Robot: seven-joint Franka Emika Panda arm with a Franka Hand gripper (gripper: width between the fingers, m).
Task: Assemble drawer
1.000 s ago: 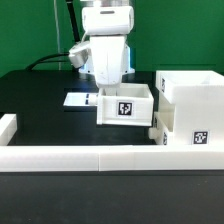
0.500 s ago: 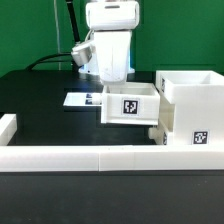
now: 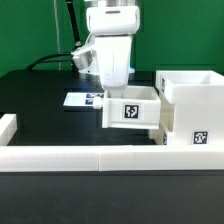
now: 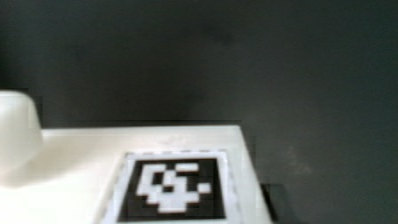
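Note:
My gripper (image 3: 118,90) reaches down into a small white tray (image 3: 131,110) with a black-and-white tag on its front and is shut on its wall, holding it just above the black table. The tray's side is close against the large white boxy shell (image 3: 190,105) on the exterior view's right. A small white part (image 3: 157,131) shows low beside the shell; I cannot tell what it is. The wrist view shows the tray's white face (image 4: 80,160) with a tag (image 4: 173,186); my fingertips are hidden there.
A low white border wall (image 3: 100,158) runs along the front, with a short piece (image 3: 8,127) at the exterior view's left. The marker board (image 3: 82,100) lies flat behind the tray. A black cable runs at the back.
My gripper has carried the small tray toward the exterior view's right, closing the gap to the shell.

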